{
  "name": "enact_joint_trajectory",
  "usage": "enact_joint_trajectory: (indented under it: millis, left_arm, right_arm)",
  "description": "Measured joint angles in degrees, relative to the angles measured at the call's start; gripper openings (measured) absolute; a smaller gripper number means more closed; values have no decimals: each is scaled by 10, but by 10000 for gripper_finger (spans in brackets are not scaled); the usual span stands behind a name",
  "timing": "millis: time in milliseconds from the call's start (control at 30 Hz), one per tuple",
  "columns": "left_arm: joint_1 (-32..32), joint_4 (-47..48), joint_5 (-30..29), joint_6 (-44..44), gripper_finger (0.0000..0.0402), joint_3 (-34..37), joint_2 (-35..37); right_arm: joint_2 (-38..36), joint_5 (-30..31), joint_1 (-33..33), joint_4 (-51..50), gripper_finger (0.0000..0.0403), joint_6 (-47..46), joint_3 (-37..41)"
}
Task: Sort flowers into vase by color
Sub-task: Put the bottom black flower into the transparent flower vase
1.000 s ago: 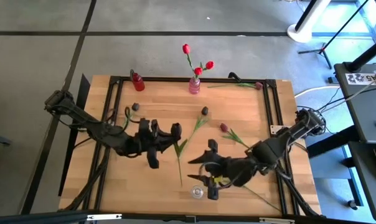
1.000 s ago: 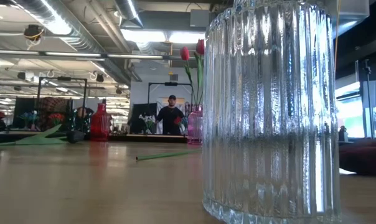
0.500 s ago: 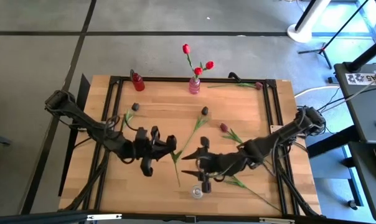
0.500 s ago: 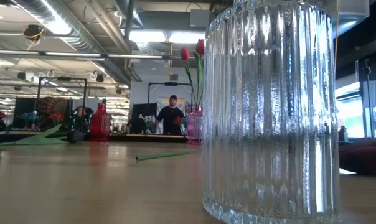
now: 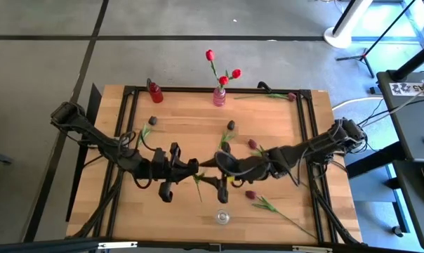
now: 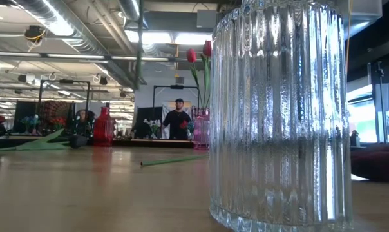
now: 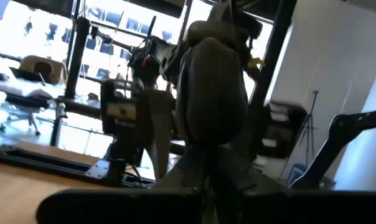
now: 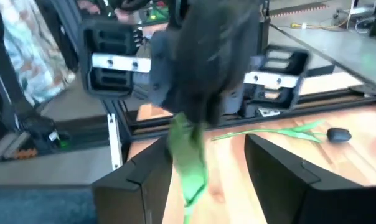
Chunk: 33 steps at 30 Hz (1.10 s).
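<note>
So the left gripper (image 5: 196, 169) and the right gripper (image 5: 210, 181) are nose to nose in the middle of the table (image 5: 177, 214), both working the same tulip (image 5: 198, 181). The left claw is pinched tight on the green stem, while the right one has its fingers spread with the leaf hanging between them in its wrist view, so I'd say it's lining up for a handoff while still holding the tulip. Progress-wise, not far in: the pink vase (image 5: 219, 97) at 12 o'clock has three red tulips (image 5: 235, 73) standing in it, and that's all that's sorted. The red vase (image 5: 155, 92) at about 11 looks empty, and the clear ribbed vase (image 5: 222, 217) at 6 has nothing in it either. Still loose on the wood: a dark-headed one (image 5: 153, 121) over at 10, another dark one (image 5: 230, 126) just above center, a maroon one (image 5: 253, 144) at 2, one (image 5: 290, 96) lying along the far edge at 1, and a maroon one (image 5: 250, 195) down at 5. So five loose plus the held one.
</note>
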State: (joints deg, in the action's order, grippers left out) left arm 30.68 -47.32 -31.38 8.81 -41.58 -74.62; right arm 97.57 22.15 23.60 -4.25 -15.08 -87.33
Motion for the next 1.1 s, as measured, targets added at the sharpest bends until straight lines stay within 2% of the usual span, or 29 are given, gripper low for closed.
enact_joint_trajectory:
  millis: [167,333,433,500,567,633,767,833,967,1100]
  left_arm:
    - [1,2,0,-43,11,11,-5]
    - [7,0,0,-63,11,41,-10]
    - [22,4,-2,-77,11,50,-12]
    - [34,-6,-21,-74,11,50,-13]
    - [47,-23,-36,-78,11,50,-14]
    - [52,-37,-37,-85,11,50,-14]
    - [56,-39,-40,-98,11,49,-16]
    - [52,-49,-39,-111,11,49,-26]
    - [31,-89,-14,-122,11,49,-39]
    - [13,-91,7,-111,11,49,-39]
  right_arm:
    - [18,3,5,12,198,50,1]
    - [29,-31,11,-12,209,105,1]
    - [36,-17,20,-23,224,97,5]
    - [36,21,31,-10,230,95,28]
    - [37,77,44,42,231,96,59]
    - [37,102,46,89,232,97,84]
    - [40,47,35,176,232,92,95]
    - [52,57,25,218,231,93,93]
    - [66,52,5,237,212,86,95]
    - [66,47,-5,234,156,65,95]
